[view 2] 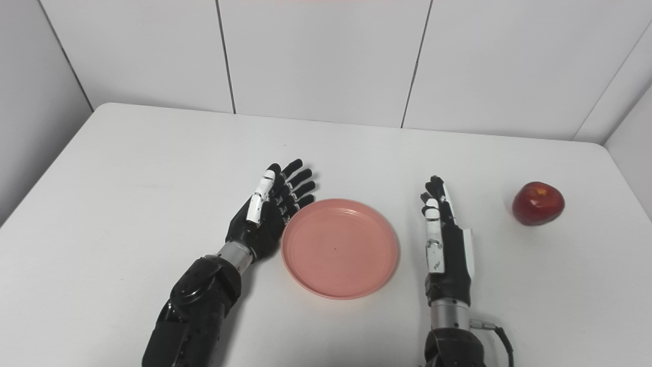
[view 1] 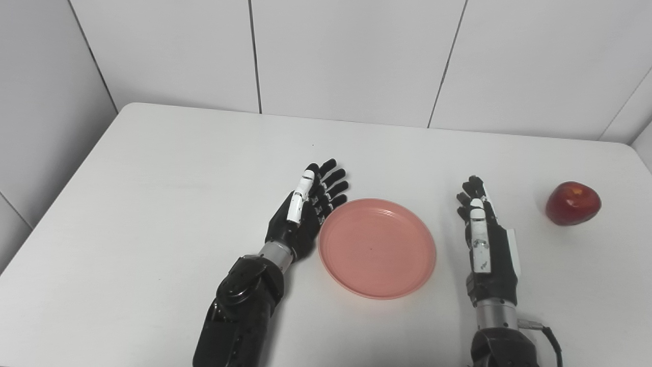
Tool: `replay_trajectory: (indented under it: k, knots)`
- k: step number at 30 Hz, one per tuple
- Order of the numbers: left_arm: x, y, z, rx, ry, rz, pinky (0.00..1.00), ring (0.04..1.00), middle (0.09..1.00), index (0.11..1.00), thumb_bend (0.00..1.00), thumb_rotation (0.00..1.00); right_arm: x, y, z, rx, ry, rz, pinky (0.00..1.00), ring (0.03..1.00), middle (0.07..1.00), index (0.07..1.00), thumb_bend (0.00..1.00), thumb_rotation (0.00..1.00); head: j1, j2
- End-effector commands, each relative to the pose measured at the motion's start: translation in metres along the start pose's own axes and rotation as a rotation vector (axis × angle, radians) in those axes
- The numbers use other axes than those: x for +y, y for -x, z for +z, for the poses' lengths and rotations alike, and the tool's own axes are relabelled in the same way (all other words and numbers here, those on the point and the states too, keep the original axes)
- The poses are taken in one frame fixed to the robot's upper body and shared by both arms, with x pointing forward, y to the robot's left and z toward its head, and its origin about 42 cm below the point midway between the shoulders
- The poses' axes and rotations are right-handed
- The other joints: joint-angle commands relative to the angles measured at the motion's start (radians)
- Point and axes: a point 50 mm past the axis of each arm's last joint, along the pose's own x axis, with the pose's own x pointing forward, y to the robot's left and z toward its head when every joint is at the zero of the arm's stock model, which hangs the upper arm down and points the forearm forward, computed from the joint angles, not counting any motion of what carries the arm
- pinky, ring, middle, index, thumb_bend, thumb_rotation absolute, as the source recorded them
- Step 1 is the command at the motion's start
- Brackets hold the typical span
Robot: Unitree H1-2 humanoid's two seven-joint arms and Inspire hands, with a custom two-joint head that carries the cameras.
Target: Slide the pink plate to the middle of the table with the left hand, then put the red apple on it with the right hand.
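The pink plate point(view 1: 377, 247) lies flat on the white table point(view 1: 168, 178), near its middle and toward the front. My left hand point(view 1: 305, 211) rests open on edge against the plate's left rim, palm toward the plate, fingers stretched forward. To the right of the plate, a short gap away, my right hand point(view 1: 484, 239) stands open with straight fingers and holds nothing. The red apple point(view 1: 573, 203) sits upright near the table's right edge, well to the right of my right hand.
White wall panels point(view 1: 351, 56) rise behind the table's rounded far edge. The table's right edge runs close to the right of the apple. Bare tabletop stretches across the left side and the far half.
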Motion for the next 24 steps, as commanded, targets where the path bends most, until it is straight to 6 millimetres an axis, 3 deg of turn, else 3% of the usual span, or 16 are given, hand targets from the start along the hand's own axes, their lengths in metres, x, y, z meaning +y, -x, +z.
replay_trajectory:
  k: [1,11,16,18,20,24]
  knots:
    - [0.005,0.003,0.006,-0.001,-0.018,0.010,0.92,0.913,0.923,0.914,0.38,1.00,0.000,-0.011,0.021,-0.062,0.027,-0.017,0.94,0.935,0.944,0.938,0.26,1.00,-0.033,0.002]
    - [0.017,0.004,0.007,-0.004,-0.012,0.001,0.91,0.924,0.933,0.922,0.38,1.00,-0.007,-0.017,0.035,-0.061,0.104,-0.034,0.96,0.934,0.934,0.936,0.25,1.00,-0.124,-0.006]
    - [0.021,0.006,0.006,-0.006,-0.018,0.002,0.91,0.915,0.928,0.915,0.38,1.00,-0.011,-0.020,0.045,-0.076,0.173,-0.009,0.93,0.935,0.935,0.933,0.29,1.00,-0.144,-0.008]
    - [0.023,0.006,0.005,-0.008,-0.021,-0.002,0.92,0.924,0.931,0.918,0.38,1.00,-0.014,-0.021,0.051,-0.102,0.219,0.005,0.88,0.911,0.918,0.916,0.33,1.00,-0.153,-0.018]
    - [0.025,0.006,0.003,-0.007,-0.027,-0.003,0.93,0.934,0.939,0.928,0.39,1.00,-0.019,-0.023,0.060,-0.143,0.279,0.012,0.82,0.877,0.892,0.888,0.40,0.93,-0.153,-0.018]
    - [0.030,0.009,-0.002,-0.007,-0.030,0.004,0.94,0.935,0.937,0.921,0.39,1.00,-0.027,-0.026,0.074,-0.188,0.377,-0.010,0.80,0.873,0.888,0.874,0.51,0.89,-0.198,-0.032]
